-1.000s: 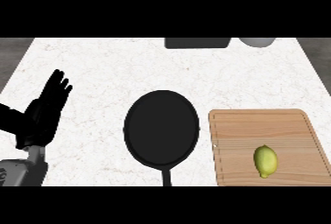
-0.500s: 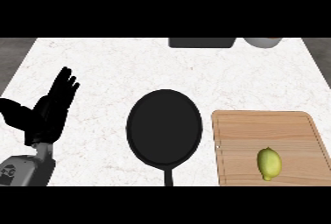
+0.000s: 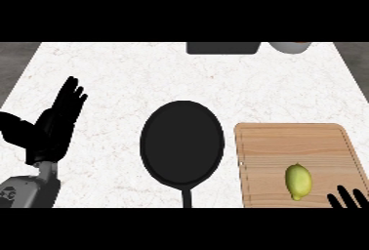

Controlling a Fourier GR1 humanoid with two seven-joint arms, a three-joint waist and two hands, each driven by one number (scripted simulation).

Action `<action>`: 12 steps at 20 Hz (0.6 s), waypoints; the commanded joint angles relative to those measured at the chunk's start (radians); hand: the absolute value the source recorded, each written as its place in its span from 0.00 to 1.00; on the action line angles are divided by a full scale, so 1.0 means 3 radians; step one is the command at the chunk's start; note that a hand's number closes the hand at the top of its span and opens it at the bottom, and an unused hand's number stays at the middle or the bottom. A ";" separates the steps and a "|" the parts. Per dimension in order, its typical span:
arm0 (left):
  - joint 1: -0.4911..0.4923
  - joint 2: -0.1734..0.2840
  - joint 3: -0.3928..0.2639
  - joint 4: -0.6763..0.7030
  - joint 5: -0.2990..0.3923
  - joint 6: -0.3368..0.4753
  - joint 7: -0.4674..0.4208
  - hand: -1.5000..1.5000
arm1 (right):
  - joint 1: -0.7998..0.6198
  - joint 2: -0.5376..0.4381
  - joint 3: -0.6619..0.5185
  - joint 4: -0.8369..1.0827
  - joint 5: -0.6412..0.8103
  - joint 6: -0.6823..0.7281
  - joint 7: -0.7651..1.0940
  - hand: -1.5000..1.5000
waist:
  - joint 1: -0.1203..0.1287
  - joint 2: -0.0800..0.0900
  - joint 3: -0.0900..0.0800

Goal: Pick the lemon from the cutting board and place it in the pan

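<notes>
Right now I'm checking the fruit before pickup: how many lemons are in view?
1. The lemon lies on the cutting board, toward the middle of its near part, right of the pan. None shows elsewhere.

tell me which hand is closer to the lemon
The right hand: its fingertips show at the lower right, just beside the lemon on the cutting board. The left hand rests open at the far left, to the left of the pan.

I see a white marbled counter (image 3: 216, 78) filling most of my view. A dark object (image 3: 222, 47) and a grey, rounded one (image 3: 290, 47) sit at its far edge. Grey floor (image 3: 16, 58) flanks it.
</notes>
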 commanded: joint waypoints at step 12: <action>0.0132 -0.0113 0.0174 0.0002 -0.0142 -0.0140 -0.0002 0.50 | -0.0308 0.0836 0.1034 0.0267 0.1603 0.0217 0.0663 0.00 | -0.0007 -0.0005 0.0002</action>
